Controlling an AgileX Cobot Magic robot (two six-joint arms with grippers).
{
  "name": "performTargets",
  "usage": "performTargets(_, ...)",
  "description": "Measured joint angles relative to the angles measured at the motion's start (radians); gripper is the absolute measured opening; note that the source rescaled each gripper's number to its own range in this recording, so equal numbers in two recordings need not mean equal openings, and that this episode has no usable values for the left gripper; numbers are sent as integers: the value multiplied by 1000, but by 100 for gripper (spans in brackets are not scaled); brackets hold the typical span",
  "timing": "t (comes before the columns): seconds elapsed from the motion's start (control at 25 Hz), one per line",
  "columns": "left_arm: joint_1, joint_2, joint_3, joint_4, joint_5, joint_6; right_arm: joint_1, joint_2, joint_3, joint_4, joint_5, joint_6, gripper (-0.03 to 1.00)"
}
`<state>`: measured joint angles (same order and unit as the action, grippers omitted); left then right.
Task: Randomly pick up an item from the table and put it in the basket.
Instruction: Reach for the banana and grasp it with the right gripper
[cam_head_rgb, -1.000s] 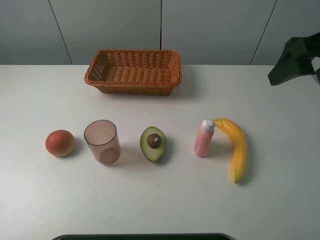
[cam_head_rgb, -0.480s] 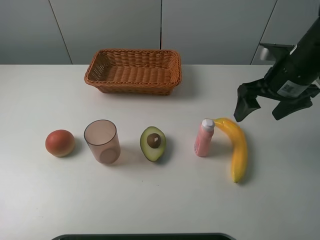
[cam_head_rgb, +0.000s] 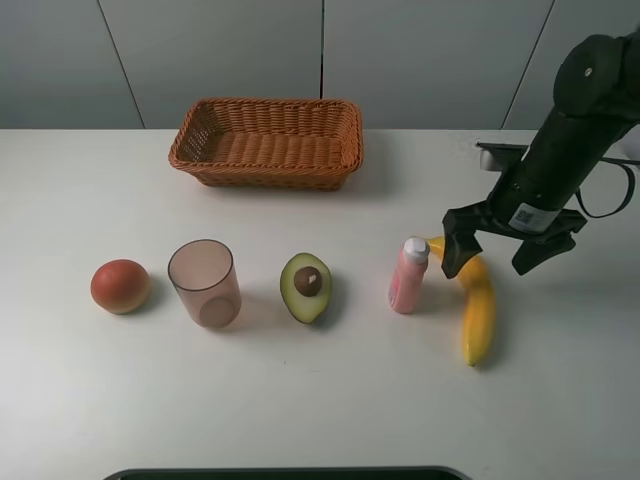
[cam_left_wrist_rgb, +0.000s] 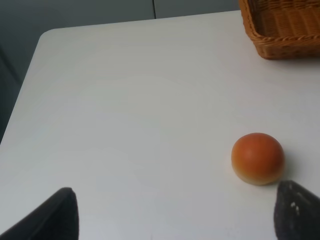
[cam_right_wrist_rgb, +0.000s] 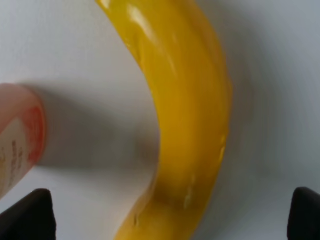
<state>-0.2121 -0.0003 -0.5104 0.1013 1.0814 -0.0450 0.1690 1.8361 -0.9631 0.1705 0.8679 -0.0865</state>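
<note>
1. Yellow banana (cam_head_rgb: 479, 312) lies flat on the white table (cam_head_rgb: 560, 400), on the right side, well apart from the basket (cam_head_rgb: 265, 181) at the far centre.
2. Its long axis runs roughly far-to-near in the high view, and it bows to the right. The stem end is far and sits just beside the cap of the pink bottle (cam_head_rgb: 407, 278).
3. Right gripper (cam_head_rgb: 488, 264) is directly over the far third of the banana with its jaws spread wide. The fingers sit either side of the fruit, so the opening crosses the long axis instead of running along it.
4. Right wrist view confirms this: the banana passes between the two fingertips, roughly centred, with clearance on both sides. No contact is visible yet.
5. Watch item: the bottle-side finger comes down into the gap between bottle and banana, which looks tight to me.
6. Left gripper (cam_left_wrist_rgb: 175, 215) is also spread and holds nothing, off by the orange fruit (cam_left_wrist_rgb: 258, 158). The right arm is clearly nearer.
7. Judgement: descend straight, close, then carry left and back to the basket.
</note>
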Motion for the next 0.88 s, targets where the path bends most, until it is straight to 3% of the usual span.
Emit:
performTargets(0.48, 0, 0, 0, 0, 0, 0, 0, 98, 32, 20, -118, 4, 100)
performTargets(0.88, 0, 0, 0, 0, 0, 0, 0, 109, 30, 5, -127, 12, 100)
